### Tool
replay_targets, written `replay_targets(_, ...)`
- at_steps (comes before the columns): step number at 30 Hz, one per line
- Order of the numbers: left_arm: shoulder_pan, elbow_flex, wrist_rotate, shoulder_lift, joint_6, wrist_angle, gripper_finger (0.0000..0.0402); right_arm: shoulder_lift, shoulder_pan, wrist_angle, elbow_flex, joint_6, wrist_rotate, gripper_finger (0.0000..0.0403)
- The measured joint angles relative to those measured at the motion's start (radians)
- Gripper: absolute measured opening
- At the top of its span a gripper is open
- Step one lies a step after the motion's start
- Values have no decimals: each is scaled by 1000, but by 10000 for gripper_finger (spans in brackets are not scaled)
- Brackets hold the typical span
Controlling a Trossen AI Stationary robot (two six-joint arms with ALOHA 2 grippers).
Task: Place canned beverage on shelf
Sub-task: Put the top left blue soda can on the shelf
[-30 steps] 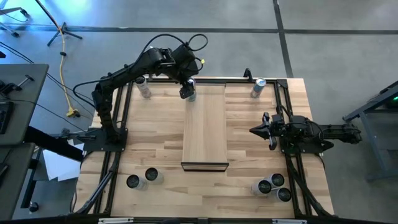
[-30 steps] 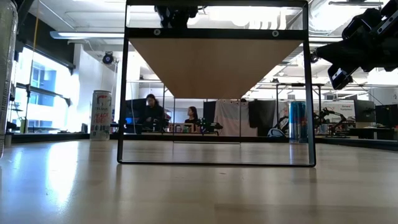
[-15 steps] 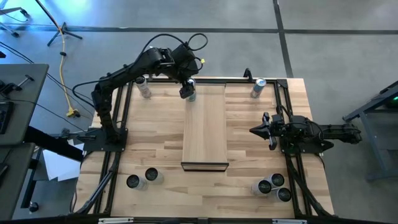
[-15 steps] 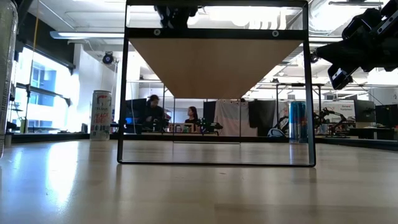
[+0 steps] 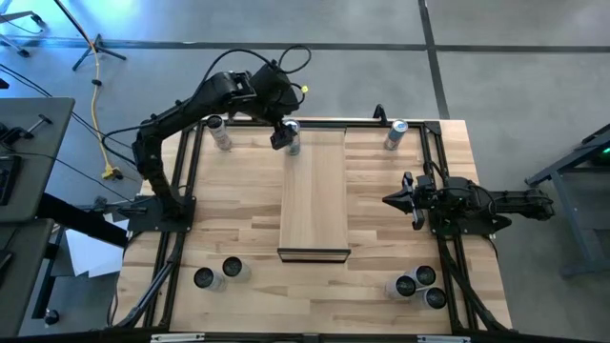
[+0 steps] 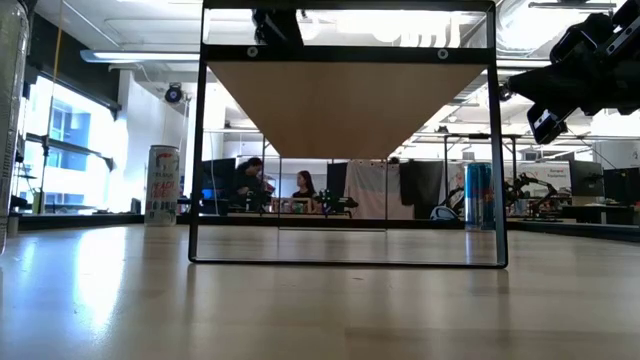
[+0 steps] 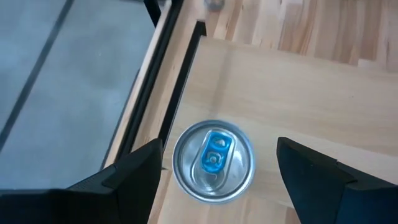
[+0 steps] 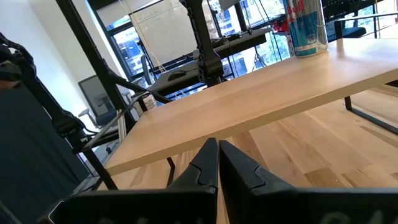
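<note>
1. The big wooden table (image 5: 238,219) fills the middle of the high view.
2. The shelf (image 5: 315,195) is a long light board in the middle of the table.
3. The left gripper (image 5: 282,135) hangs at the upper middle of the frame, over the shelf's far left corner. Its fingers (image 7: 127,180) are apart, one on each side of the can, not touching it.
4. The right gripper (image 5: 393,200) waits at the middle right, fingers together.
5. The can (image 7: 213,160) stands upright on the shelf's far corner, near the edge.
</note>
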Motion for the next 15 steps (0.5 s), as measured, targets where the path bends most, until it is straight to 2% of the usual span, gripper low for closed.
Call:
replay_targets(6,-23,0,-20,-33,-15,56,285,0,0,0,0,0,0,0)
replay_targets(15,-50,0,-21,-53,-142,50,285,0,0,0,0,0,0,0)
